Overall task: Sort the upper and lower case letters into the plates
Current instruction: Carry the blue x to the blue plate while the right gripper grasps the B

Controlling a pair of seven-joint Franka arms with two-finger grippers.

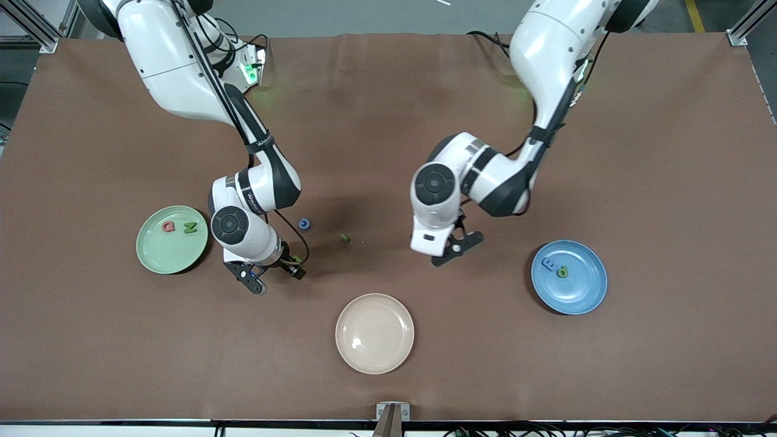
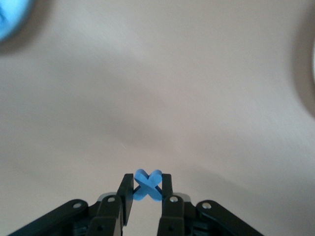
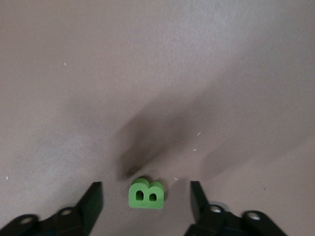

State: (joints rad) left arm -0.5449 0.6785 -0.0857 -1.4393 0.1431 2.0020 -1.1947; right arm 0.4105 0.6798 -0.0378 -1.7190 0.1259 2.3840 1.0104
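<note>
Green B (image 3: 146, 193) centred between spread right gripper (image 3: 146, 206) fingers: close squarely; left gripper (image 2: 146, 194) clamping blue X (image 2: 147, 184)

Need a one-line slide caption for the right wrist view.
Right gripper open, fingers either side of a green B lying on the brown table.

Blue X (image 2: 147, 185), green B (image 3: 146, 193), mint plate (image 1: 152, 255), blue plate (image 1: 586, 291), cream plate (image 1: 374, 358), brown table (image 1: 668, 182).

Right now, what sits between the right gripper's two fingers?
In the right wrist view, the green B lies on the brown table between the right gripper's spread fingers, untouched by either; nothing else is there.
</note>
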